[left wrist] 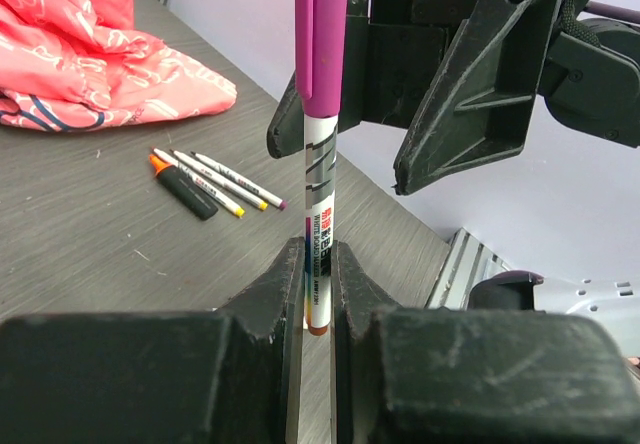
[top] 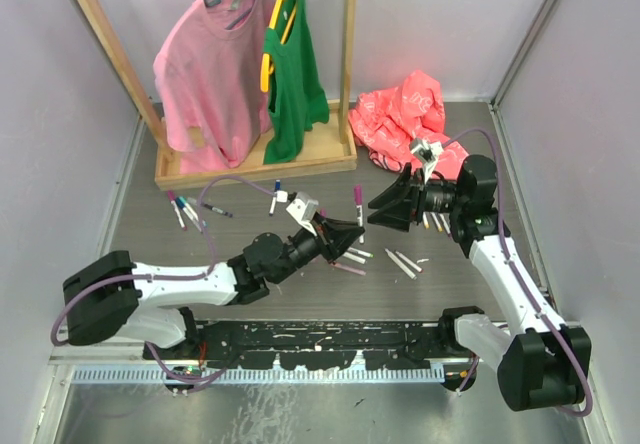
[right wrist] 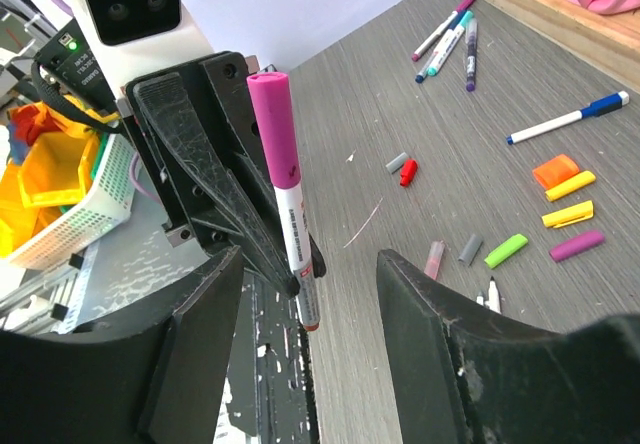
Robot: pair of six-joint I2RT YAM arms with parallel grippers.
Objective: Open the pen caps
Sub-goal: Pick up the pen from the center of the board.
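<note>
Pen (left wrist: 318,194) stands upright, its barrel pinched tight low down by the left gripper (left wrist: 318,264) so the purple cap (left wrist: 320,34) sticks up free for the right gripper (right wrist: 300,264), whose jaws hang partly open and empty close beside that cap, presumably to pull it off.

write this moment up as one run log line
left gripper: shut on upright pen | right gripper: open, beside the pen, not gripping | magenta cap: still on pen | loose caps: lying on table
</note>
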